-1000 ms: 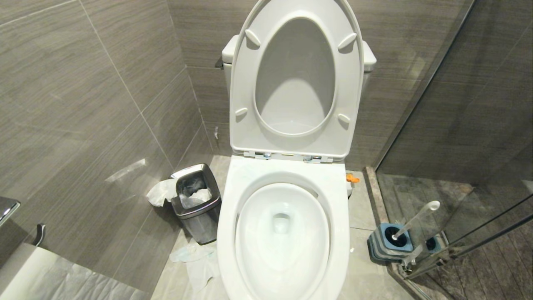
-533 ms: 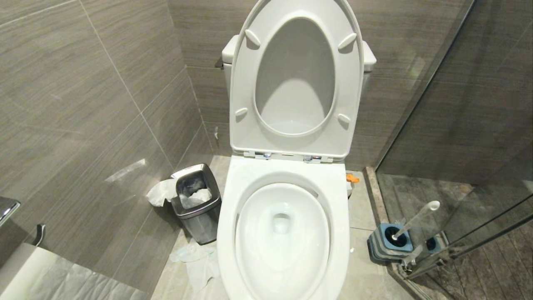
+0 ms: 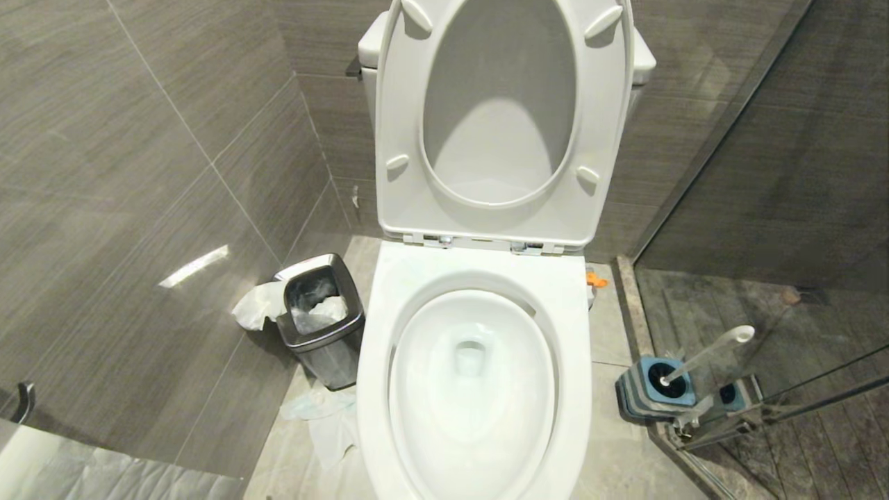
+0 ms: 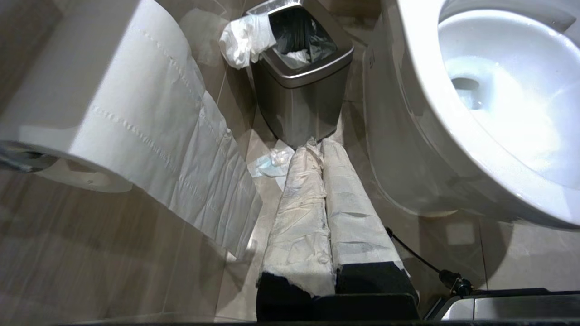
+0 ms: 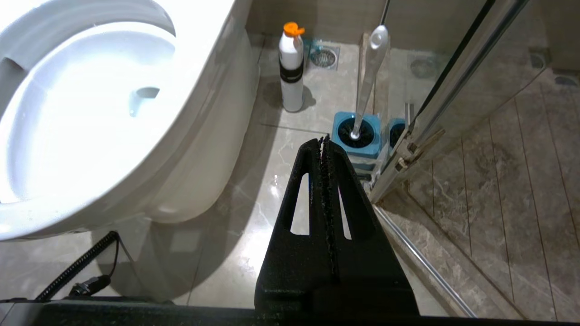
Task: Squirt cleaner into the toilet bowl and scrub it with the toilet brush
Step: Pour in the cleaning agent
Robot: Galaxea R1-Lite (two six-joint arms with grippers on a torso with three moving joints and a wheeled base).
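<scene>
A grey-tiled bathroom floor (image 3: 611, 333) holds the toilet bowl (image 3: 472, 389), seat and lid raised. The toilet brush (image 5: 369, 68) stands in its blue holder (image 5: 355, 131) by the glass shower door (image 5: 453, 81), with a white bottle (image 5: 291, 68) nearby. The right gripper (image 5: 324, 140) is closed and empty; so is the paper-wrapped left gripper (image 4: 317, 149), near the waste bin (image 4: 299, 81).
</scene>
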